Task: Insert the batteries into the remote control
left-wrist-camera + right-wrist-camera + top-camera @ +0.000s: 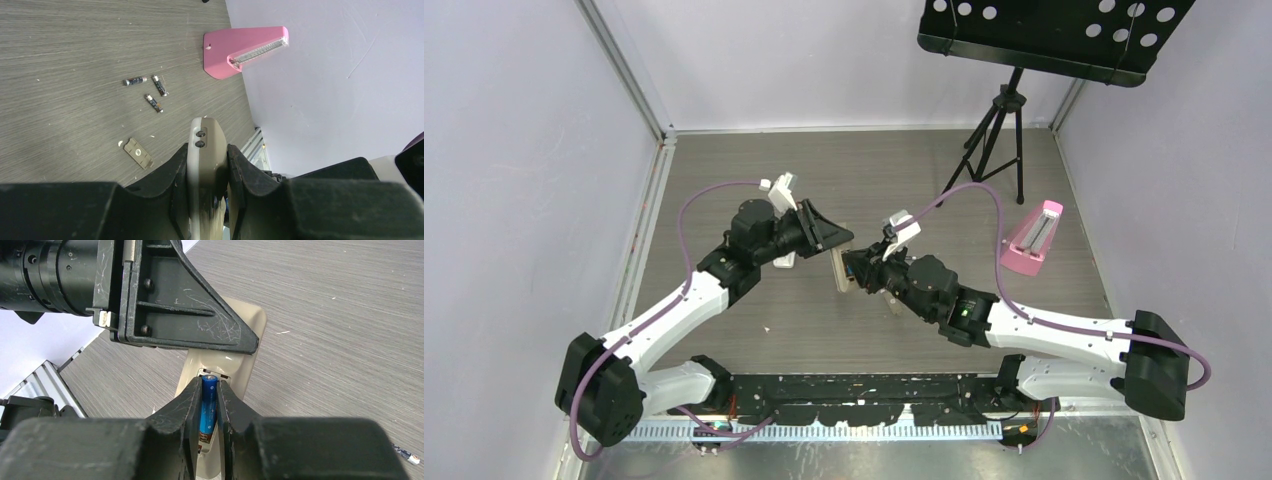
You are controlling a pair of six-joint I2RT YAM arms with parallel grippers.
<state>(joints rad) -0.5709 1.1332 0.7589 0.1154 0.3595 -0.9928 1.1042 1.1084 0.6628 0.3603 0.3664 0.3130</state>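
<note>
My left gripper (832,240) is shut on the tan-beige remote control (840,268) and holds it on edge above the table; the left wrist view shows the remote's end (204,145) clamped between the fingers. My right gripper (864,268) is shut on a blue battery (208,405), whose tip sits at the remote's open battery recess (216,374). Three loose dark batteries (154,103) lie on the table beyond the remote. One of them shows at the right wrist view's lower right (406,454).
A tan battery cover (138,153) lies on the table near the loose batteries. A pink wedge-shaped object (1032,238) sits at the right, by the wall. A black music stand (1054,40) on a tripod stands at the back right.
</note>
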